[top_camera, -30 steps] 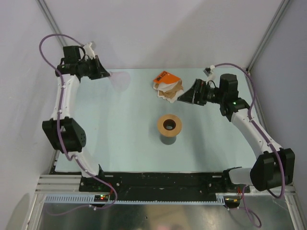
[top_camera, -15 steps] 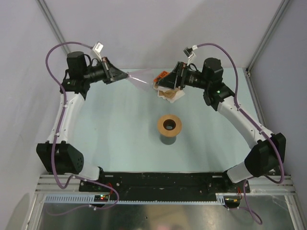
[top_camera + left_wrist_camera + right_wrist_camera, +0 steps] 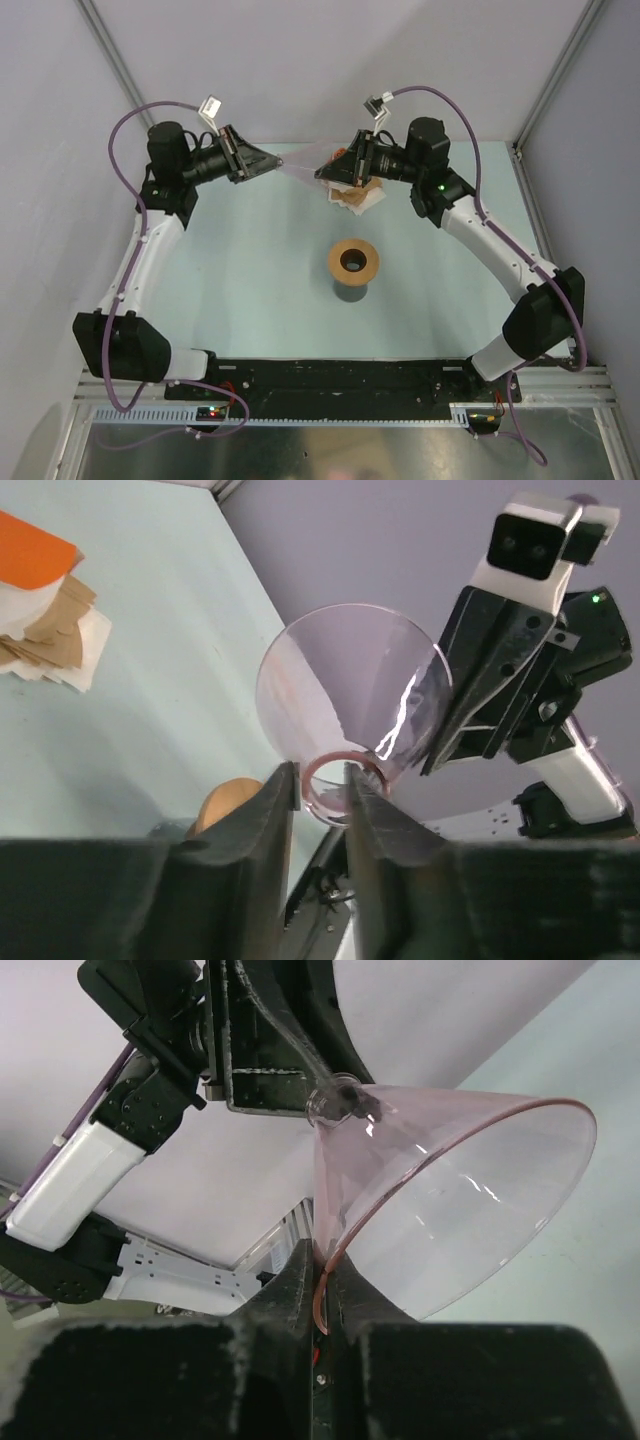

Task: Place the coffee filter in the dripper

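The clear pinkish plastic funnel dripper (image 3: 300, 168) hangs mid-air, left tool (image 3: 320, 780) opening at its neck, right tool (image 3: 322, 1270) pinching its rim. Any pull could twist it loose. The white paper coffee filter (image 3: 22, 598) lies on the counter (image 3: 250, 260) below the right tool, with neither tool on it.

A robotics lab test cell: a pale-green table (image 3: 250, 300) boxed in by plain grey walls (image 3: 330, 60) and aluminium posts (image 3: 112, 60), with two white arms (image 3: 140, 250) bolted to a black rail (image 3: 340, 378), trailing purple cables (image 3: 122, 115).
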Motion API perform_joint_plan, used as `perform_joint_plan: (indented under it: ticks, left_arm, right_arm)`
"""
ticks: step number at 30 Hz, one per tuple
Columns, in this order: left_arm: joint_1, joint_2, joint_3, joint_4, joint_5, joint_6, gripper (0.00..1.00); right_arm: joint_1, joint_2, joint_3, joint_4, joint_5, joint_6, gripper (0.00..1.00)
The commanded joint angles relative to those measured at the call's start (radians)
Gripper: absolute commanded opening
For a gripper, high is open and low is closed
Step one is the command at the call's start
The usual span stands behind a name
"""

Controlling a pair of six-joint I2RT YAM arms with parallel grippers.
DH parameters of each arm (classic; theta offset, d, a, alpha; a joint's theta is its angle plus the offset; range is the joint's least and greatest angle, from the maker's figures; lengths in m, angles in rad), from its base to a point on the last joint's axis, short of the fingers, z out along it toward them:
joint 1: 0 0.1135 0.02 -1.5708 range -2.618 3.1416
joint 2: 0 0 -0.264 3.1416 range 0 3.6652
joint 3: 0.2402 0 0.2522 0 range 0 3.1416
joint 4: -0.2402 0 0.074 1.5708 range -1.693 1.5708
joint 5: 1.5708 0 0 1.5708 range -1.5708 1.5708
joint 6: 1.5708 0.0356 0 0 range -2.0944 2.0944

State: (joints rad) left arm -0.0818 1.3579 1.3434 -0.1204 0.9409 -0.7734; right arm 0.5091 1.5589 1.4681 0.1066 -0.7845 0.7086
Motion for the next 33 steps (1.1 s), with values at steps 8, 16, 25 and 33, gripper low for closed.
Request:
perform_joint_plan:
  ticks: [8,16,25,33]
  left_arm:
    - [0.066,-0.109,0.044,-0.335,-0.111,0.329,0.99]
    - [-0.014,0.011,0.513,-0.902,-0.39,0.791,1.0]
    - [-0.399,0.078,0.775,-1.096,-0.598,0.925,0.94]
    - [-0.575,0.107,0.774,-1.128,-0.625,0.91,0.84]
  right_arm:
    - [-0.059,-0.167,0.045,-0.422,-0.035,-0.579,0.0]
    - [0.252,-0.358,-0.015,-0.964,0.509,-1.698,0.0]
    - [0.674,-0.369,-0.02,-1.115,1.162,-1.862,0.0]
    - [0.854,-0.287,0.022,-1.208,1.453,-1.785,0.0]
